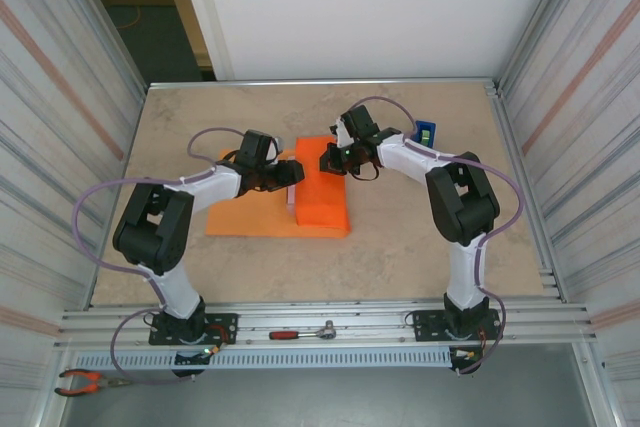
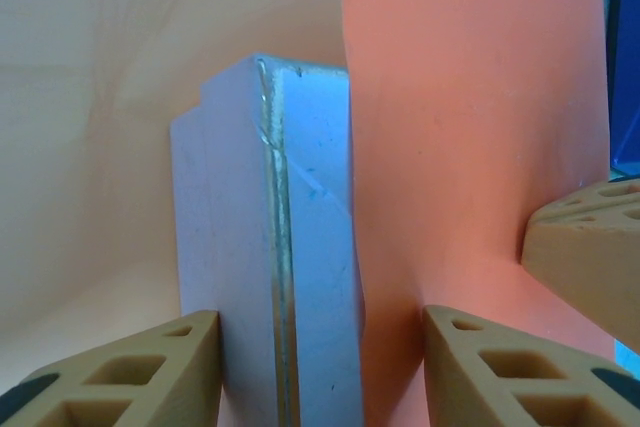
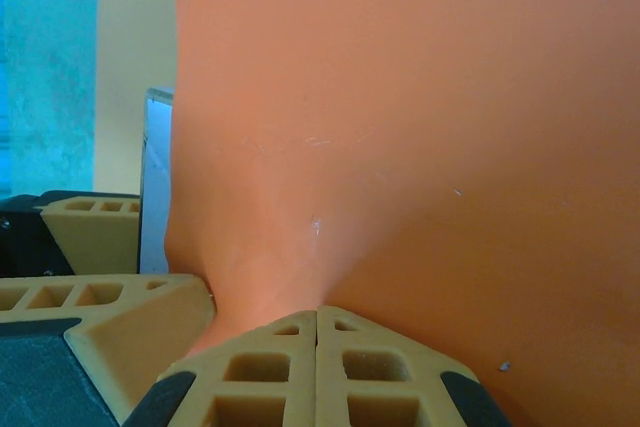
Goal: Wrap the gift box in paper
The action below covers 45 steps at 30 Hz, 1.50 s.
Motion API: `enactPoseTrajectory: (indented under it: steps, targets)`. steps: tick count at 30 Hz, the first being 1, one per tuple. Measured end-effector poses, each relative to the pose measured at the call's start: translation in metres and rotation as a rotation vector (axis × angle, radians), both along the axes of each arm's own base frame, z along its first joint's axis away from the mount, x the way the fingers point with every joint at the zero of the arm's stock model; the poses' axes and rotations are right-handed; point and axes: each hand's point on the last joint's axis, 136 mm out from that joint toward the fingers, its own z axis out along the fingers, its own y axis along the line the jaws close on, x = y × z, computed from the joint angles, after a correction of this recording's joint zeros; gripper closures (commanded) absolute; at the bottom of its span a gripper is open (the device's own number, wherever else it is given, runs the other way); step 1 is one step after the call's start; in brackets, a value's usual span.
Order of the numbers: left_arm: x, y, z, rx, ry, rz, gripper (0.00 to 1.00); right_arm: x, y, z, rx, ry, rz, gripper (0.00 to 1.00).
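Observation:
The orange paper [image 1: 322, 197] lies on the table with its right part folded up over the gift box [image 1: 290, 201], of which a pale sliver shows. In the left wrist view the gift box [image 2: 250, 227] stands on edge, with paper [image 2: 470, 127] pressed along its right side. My left gripper [image 2: 320, 367] is opening across both, one finger on the bare box side, the other on the paper. My right gripper [image 3: 317, 315] is shut, pinching a fold of the paper [image 3: 400, 127] at its fingertips, just right of the left gripper [image 1: 293, 175]. A strip of box [image 3: 155, 177] shows behind.
A blue tape dispenser [image 1: 427, 132] sits at the back right of the table, close behind my right arm. A red-handled ratchet [image 1: 305, 332] and pliers [image 1: 85, 382] lie on the front rail. Metal walls close both sides.

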Motion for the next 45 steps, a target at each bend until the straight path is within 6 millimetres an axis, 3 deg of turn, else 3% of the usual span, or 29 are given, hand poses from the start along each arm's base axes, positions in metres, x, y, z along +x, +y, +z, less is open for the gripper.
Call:
enactPoseTrajectory:
  steps: [2, 5, 9, 14, 18, 27, 33, 40, 45]
  targets:
    - [-0.002, 0.009, 0.005, -0.001, 0.007, 0.023, 0.44, 0.0, 0.0, 0.0, 0.004, -0.005, 0.0, 1.0]
    - [-0.006, 0.042, 0.019, -0.022, 0.005, 0.115, 0.4, 0.0, 0.0, 0.0, 0.009, -0.01, 0.001, 1.0]
    - [-0.008, 0.112, 0.029, -0.048, -0.006, 0.317, 0.35, 0.0, 0.0, 0.0, 0.016, -0.015, 0.002, 1.0]
    - [-0.027, 0.19, 0.0, -0.001, 0.085, 0.54, 0.31, 0.0, 0.0, 0.0, 0.022, -0.018, 0.003, 1.0]
    - [-0.044, 0.218, -0.019, 0.044, 0.157, 0.623, 0.3, 0.0, 0.001, 0.0, 0.026, -0.019, 0.005, 1.0]
    - [-0.048, 0.218, -0.042, 0.078, 0.211, 0.589, 0.3, -0.001, 0.001, 0.0, 0.033, -0.019, 0.008, 1.0]
    - [-0.047, 0.211, -0.041, 0.088, 0.199, 0.558, 0.3, -0.001, 0.001, 0.0, 0.035, -0.019, 0.009, 1.0]
    - [-0.041, 0.138, -0.03, -0.006, 0.125, 0.34, 0.27, 0.0, 0.001, 0.0, 0.036, -0.018, 0.008, 1.0]
    - [-0.02, 0.125, -0.028, -0.052, 0.095, 0.292, 0.26, 0.0, 0.001, 0.0, 0.037, -0.017, 0.008, 1.0]
